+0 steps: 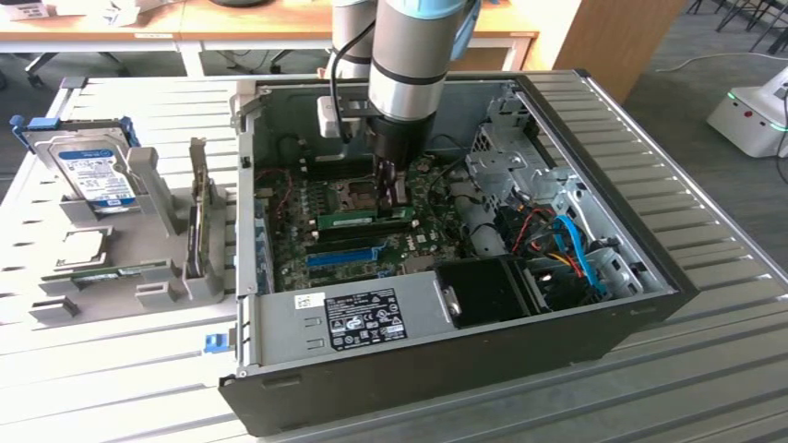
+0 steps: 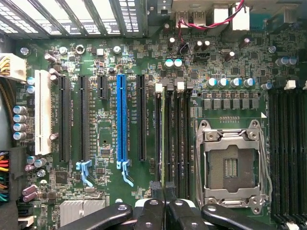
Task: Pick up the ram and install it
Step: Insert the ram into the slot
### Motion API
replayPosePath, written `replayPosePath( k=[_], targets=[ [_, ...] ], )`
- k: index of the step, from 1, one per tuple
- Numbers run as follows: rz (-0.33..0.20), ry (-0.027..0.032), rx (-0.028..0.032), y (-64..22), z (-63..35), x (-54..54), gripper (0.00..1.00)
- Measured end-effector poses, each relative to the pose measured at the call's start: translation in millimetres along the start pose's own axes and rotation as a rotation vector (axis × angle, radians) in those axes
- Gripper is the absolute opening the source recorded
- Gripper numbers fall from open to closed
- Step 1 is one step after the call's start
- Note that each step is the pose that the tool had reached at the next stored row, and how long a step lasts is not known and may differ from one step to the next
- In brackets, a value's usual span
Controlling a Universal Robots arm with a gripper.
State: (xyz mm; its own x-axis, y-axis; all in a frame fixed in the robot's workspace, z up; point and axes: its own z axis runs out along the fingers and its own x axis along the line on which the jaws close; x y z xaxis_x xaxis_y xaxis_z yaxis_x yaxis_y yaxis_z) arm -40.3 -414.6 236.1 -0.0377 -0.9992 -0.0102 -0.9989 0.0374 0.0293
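Wrist view shows the gripper (image 2: pixel 164 190) with its jaws closed on the thin ram (image 2: pixel 164 139), which stands on edge among the black memory slots (image 2: pixel 176 143) just beside the CPU socket (image 2: pixel 233 165), so the installing step seems in hand, and it calls for a straight, even press.

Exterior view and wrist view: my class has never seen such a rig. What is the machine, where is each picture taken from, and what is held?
The machine is a robot arm ending in a gripper. The exterior view looks from off the arm at an open computer case on a table. The wrist view looks down at the motherboard. The gripper is shut on the ram, a green stick seen edge-on among the memory slots. Beside the case, a rack holds a hard drive and a second ram stick.
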Motion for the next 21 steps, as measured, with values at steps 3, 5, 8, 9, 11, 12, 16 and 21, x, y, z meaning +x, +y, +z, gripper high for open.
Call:
replayPosePath(
  k=[3,5,8,9,11,12,16,21],
  targets=[
    [0.000,-0.0001,0.0000,-0.5,0.1,0.0,0.12],
    [0.000,-0.0002,0.0001,-0.9,0.1,0.0,0.12],
    [0.000,-0.0002,0.0001,-0.9,0.1,0.0,0.12],
    [0.000,-0.0002,0.0001,-0.9,0.1,0.0,0.12],
    [0.000,-0.0004,0.0001,-0.9,0.1,0.4,0.12],
    [0.000,-0.0003,0.0001,-0.9,0.2,0.7,0.12],
    [0.000,-0.0002,0.0001,-1.0,0.7,1.5,0.12],
    [0.000,-0.0004,0.0001,-1.1,2.2,1.5,0.12]
  ],
)
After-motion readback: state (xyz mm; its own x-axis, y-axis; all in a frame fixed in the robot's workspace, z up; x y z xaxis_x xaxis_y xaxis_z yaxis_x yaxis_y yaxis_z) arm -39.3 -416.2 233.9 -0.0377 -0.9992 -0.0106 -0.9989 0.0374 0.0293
